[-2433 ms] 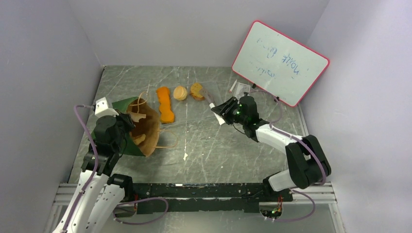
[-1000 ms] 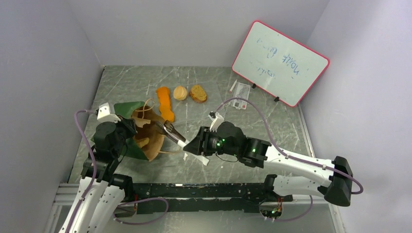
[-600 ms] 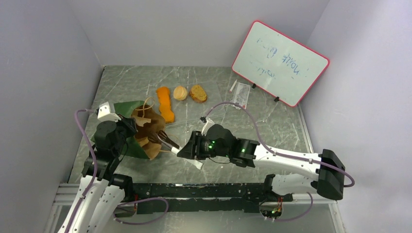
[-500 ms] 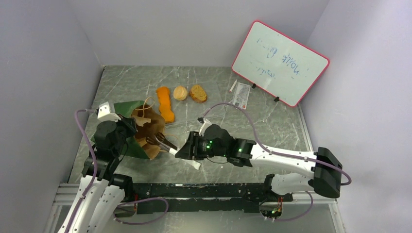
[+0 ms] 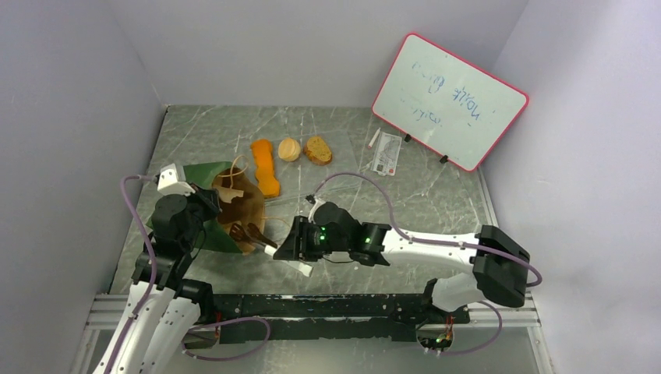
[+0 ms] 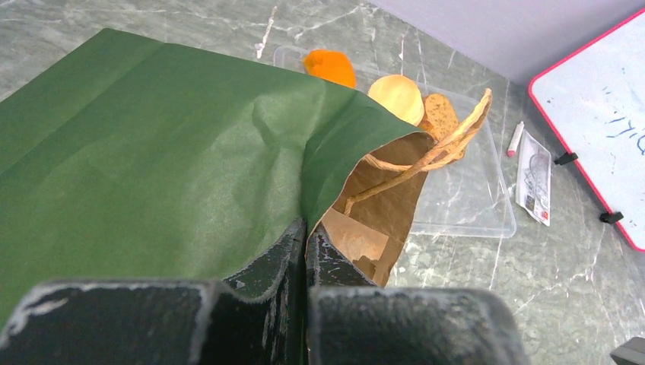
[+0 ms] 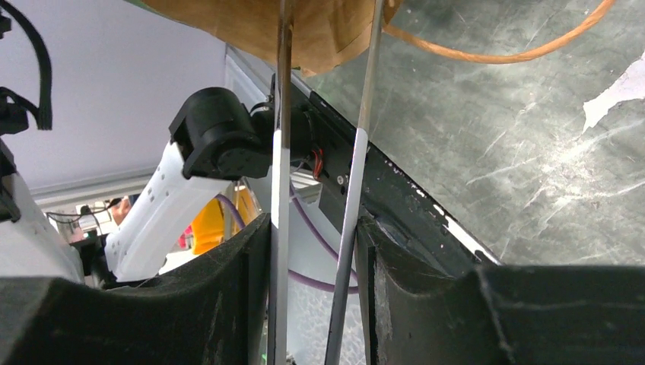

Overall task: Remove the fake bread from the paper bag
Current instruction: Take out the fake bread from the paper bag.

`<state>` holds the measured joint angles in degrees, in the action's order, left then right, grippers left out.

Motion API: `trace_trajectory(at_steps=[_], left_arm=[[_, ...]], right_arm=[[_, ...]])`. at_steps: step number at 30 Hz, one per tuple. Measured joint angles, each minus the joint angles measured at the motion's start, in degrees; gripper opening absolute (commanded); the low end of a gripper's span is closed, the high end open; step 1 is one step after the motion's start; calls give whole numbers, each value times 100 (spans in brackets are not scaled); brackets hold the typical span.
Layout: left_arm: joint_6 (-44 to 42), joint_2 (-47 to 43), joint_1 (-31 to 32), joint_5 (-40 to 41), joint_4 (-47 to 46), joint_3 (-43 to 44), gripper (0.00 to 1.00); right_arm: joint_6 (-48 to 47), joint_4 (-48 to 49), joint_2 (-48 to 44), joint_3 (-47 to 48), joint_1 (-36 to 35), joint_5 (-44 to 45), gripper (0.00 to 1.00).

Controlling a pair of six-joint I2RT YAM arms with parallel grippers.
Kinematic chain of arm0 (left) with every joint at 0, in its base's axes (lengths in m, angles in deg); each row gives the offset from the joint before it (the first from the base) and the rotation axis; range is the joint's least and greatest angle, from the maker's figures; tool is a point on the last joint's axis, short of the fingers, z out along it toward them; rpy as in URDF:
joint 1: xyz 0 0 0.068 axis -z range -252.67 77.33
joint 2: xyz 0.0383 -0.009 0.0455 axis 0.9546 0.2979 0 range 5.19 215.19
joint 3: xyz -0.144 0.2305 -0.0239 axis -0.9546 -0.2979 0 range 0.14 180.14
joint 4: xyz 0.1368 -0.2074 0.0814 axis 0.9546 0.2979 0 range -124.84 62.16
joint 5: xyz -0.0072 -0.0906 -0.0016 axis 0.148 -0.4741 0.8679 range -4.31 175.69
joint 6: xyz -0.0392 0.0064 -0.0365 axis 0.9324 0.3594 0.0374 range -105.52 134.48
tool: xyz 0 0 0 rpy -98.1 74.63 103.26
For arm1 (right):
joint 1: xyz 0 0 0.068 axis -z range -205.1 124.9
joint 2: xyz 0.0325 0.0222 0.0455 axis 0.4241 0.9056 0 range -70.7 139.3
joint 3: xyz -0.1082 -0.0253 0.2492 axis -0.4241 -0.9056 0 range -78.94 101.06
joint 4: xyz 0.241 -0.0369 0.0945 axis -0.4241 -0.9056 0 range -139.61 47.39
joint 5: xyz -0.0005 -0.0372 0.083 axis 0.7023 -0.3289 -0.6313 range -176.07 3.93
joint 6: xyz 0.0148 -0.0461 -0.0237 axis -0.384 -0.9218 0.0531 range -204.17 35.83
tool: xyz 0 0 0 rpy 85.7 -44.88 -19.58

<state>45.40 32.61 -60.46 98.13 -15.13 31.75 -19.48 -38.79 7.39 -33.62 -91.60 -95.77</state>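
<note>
With the left gripper (image 6: 306,251) pinching the bag (image 6: 152,160) rim tight and the right gripper (image 7: 313,251) clasping tongs (image 7: 280,114), the tips are probing for bread (image 5: 236,231) lying inside the mouth, and squeezing is best delayed until both are straddling it.

The right end effector (image 7: 313,236) clamps slim metal tongs (image 7: 279,182); they run straight ahead to the paper bag (image 7: 327,30), its cord handle (image 7: 487,57) on the table (image 7: 532,152) ahead-right.

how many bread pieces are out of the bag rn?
3: orange loaf right of the paper bag, round bun then brown slice beside its far end. More may be hidden inside the bag.
</note>
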Motion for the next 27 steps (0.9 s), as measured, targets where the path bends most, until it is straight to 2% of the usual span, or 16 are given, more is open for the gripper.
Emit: trace_trajectory(at_steps=[15, 27], left_arm=[[17, -72, 0, -179, -61, -133, 7], [-9, -125, 0, -291, -157, -234, 7]], right_arm=[[461, 748, 905, 83, 192, -529, 45], [833, 1132, 1475, 262, 533, -1495, 45]])
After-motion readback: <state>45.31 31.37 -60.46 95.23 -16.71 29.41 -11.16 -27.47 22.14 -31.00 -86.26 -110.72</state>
